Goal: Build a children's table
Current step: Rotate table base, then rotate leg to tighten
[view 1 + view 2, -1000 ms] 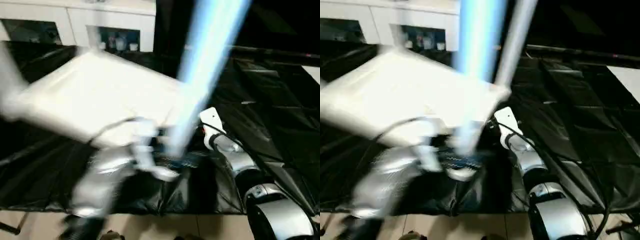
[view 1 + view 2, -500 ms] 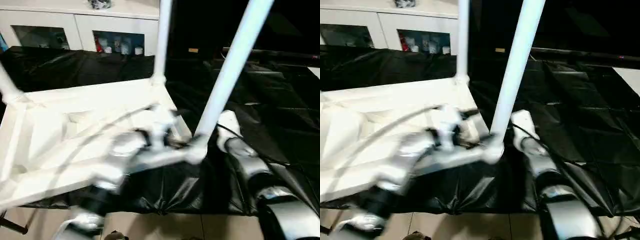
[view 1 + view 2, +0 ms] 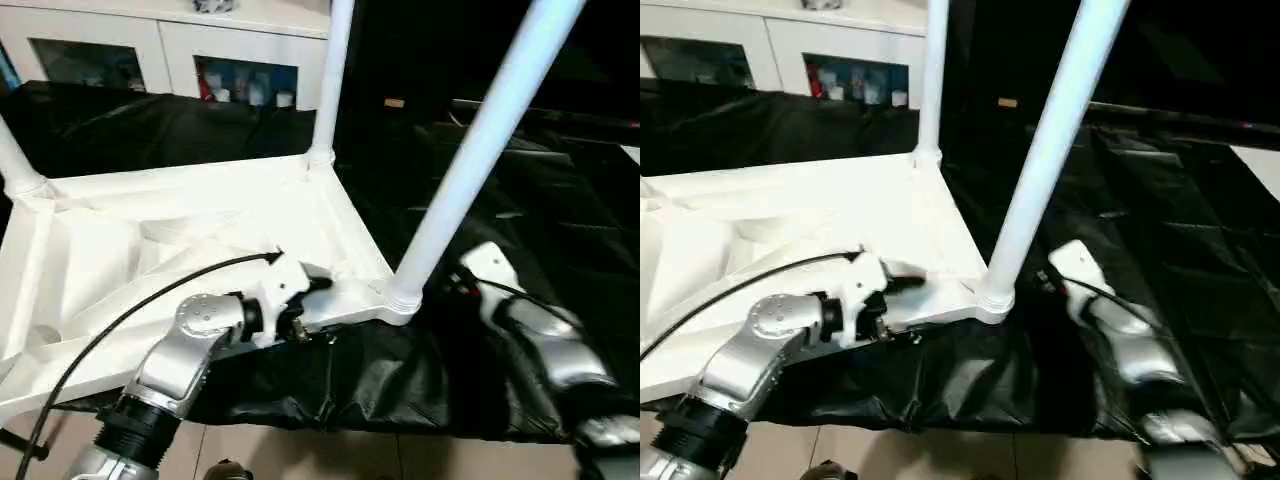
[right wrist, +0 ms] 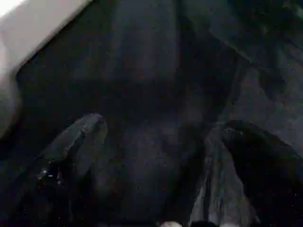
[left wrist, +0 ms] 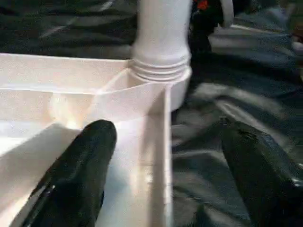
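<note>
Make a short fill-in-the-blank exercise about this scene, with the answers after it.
1. The white plastic square tabletop lies with its ribbed underside facing ____.
2. It rests on a crinkled plastic sheet of ____ colour.
3. The long white tubular leg nearest the left gripper stands in a corner ____.

Answers: up; black; socket

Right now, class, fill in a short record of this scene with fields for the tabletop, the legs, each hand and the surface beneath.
tabletop: white tabletop lies upside down, ribbed underside up
legs: three legs stand in corner sockets; the nearest leg rises at the corner by the left hand
left hand: left hand open, one finger inside the tabletop's rim, the other outside it
right hand: right hand open, holding nothing, over the sheet
surface: black sheet under the tabletop
background: white cabinet behind
</note>
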